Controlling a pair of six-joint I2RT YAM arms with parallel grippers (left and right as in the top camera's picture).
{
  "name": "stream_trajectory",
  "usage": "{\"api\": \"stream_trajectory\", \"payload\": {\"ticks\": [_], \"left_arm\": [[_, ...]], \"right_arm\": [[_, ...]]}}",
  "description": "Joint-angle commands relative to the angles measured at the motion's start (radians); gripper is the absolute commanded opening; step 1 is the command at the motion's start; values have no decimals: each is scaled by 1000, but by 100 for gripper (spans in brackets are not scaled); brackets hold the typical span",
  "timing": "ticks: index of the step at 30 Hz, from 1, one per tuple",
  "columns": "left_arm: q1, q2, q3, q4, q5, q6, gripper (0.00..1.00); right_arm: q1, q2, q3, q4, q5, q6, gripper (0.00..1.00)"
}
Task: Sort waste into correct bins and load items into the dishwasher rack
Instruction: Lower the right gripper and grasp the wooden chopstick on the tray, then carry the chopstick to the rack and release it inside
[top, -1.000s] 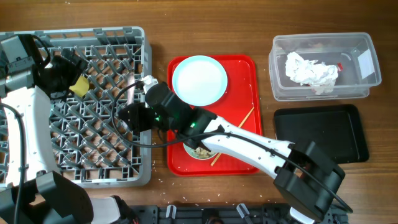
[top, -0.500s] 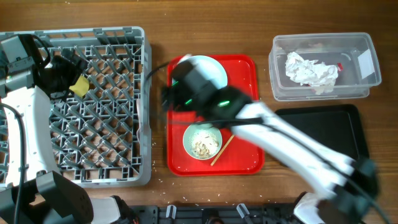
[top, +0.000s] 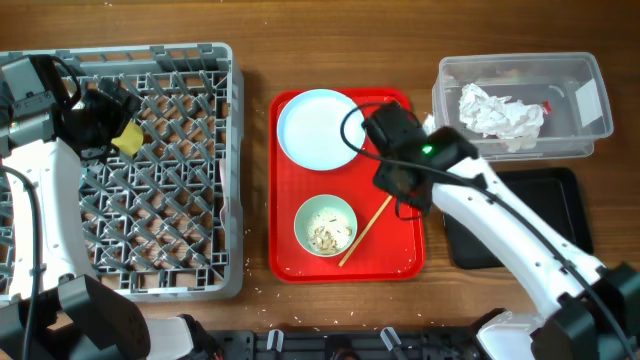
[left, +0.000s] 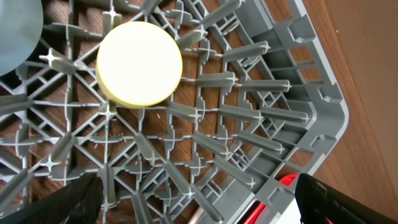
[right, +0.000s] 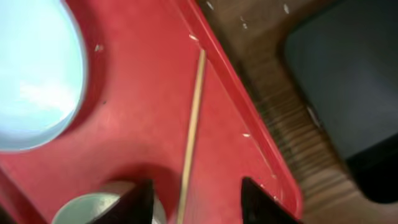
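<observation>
The grey dishwasher rack (top: 225, 170) lies at the left. A yellow cup (top: 127, 138) stands upside down in it, also in the left wrist view (left: 140, 64), beside a pale blue bowl's edge (left: 15, 31). My left gripper (left: 199, 205) is open and empty above the rack floor. On the red tray lie a pale blue plate (top: 320, 128), a green bowl (top: 325, 225) with food scraps, and a wooden chopstick (top: 365, 230). My right gripper (right: 199, 202) is open above the chopstick (right: 193, 130), which runs between its fingers. The napkin (top: 500, 112) lies in the clear tub (top: 590, 130). No fork is in view.
The red serving tray (top: 400, 265) sits in the middle. The black tray (top: 530, 215) lies on the right, below the clear tub, partly under my right arm. It shows in the right wrist view (right: 348, 93). Crumbs dot the wooden table (top: 255, 70).
My right arm has swung from the rack's right edge across the red tray to its right side, uncovering the green bowl. The left arm and the cup have not moved.
</observation>
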Motion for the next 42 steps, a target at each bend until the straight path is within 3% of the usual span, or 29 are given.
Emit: {"api": "stream_trajectory", "payload": {"ticks": [1,4,9,12,17,20,21,26,30,34,38,42], "left_arm": [[3,-14,-3,2,5,-6,100],[3,-14,-3,2,5,-6,100],[3,-14,-3,2,5,-6,100],[3,-14,-3,2,5,-6,100],[3,-14,-3,2,5,-6,100],[3,-14,-3,2,5,-6,100],[3,-14,-3,2,5,-6,100],[3,-14,-3,2,5,-6,100],[3,-14,-3,2,5,-6,100],[3,-14,-3,2,5,-6,100],[3,-14,-3,2,5,-6,100],[3,-14,-3,2,5,-6,100]], "right_arm": [[-2,16,-117,128,-69,90,36],[-2,34,-188,237,-115,84,36],[-1,145,-192,267,-187,69,35],[-1,240,-193,288,-253,57,24],[-1,315,-193,269,-264,56,23],[-1,315,-193,264,-266,53,4],[-1,314,-192,263,-268,50,4],[-16,278,-65,144,-192,22,4],[-35,190,202,-90,32,-53,4],[-27,150,351,76,-96,-312,4],[20,182,349,422,-384,-336,4],[173,285,349,659,-415,-471,4]]}}
